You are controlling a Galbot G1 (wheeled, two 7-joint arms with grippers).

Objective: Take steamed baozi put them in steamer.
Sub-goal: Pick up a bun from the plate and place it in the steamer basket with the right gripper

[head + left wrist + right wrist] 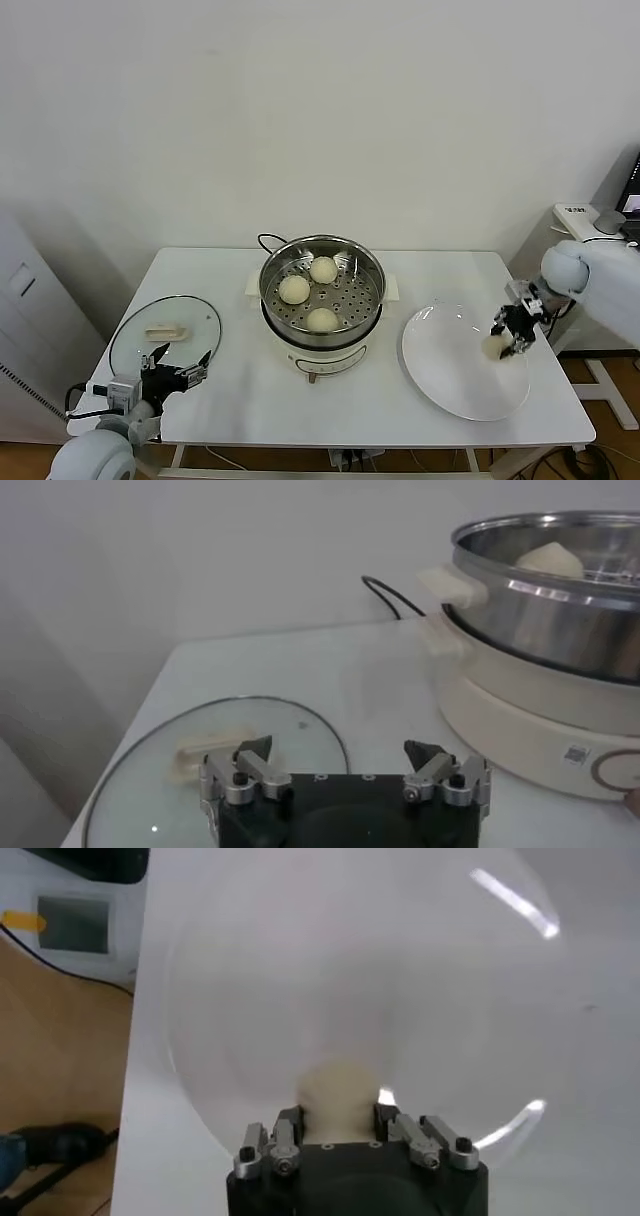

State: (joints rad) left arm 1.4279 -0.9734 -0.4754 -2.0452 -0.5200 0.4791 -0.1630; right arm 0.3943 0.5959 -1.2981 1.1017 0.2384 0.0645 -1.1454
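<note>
Cream-white steamed baozi (338,1093) pinched in right gripper (510,335) jaws over white plate (450,385), three more buns in steel steamer (322,262) mid-counter (230,400), left gripper (345,770) jaws spread near glass lid (165,330).

Cream-white baozi (322,319), shiny silver steamer (322,262) with perforated tray, white base (318,358), white plate (450,380), white table (230,390), black cord (268,240)

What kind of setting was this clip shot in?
Probably an indoor lab or test room staged as a kitchen corner, not a home: a white table against a bare wall holds only the electric steamer, a glass lid and a white plate.
</note>
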